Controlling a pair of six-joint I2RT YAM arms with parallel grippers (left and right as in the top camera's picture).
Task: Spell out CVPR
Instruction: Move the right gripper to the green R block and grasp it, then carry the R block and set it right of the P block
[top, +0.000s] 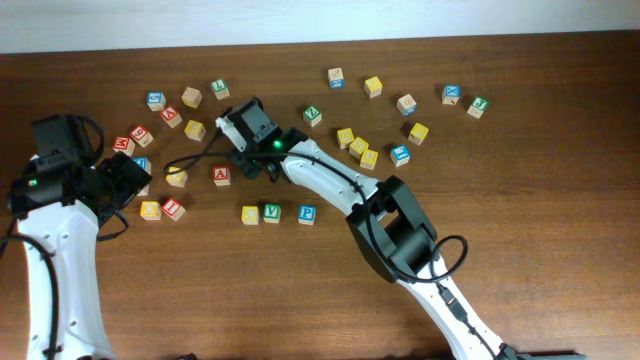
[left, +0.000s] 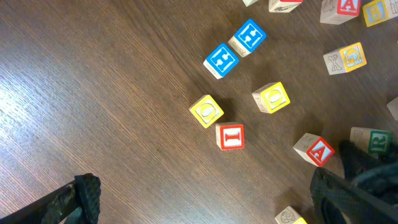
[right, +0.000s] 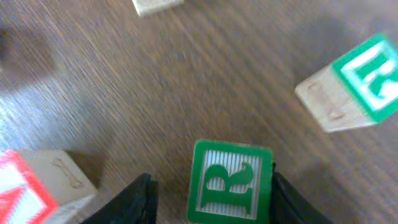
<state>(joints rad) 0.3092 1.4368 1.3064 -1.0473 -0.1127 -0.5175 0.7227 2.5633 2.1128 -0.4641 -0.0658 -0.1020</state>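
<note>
**Right arm lines up on the last letter of CVPR**

The right fingers (right: 134, 202) straddle the green R cube (right: 230, 182), one touching it and the other showing a gap, so they are not yet clenched. The left fingers (left: 84, 198) hang spread and empty. The yellow cube (top: 250, 214), green V cube (top: 272, 212) and blue P cube (top: 307, 213) sit in a row on the counter (top: 560, 200), at 6 o'clock from the right arm's reach. An off-centre squeeze could twist or shove the R cube, and a red cube (right: 43, 183) at 9 o'clock crowds it.
</note>
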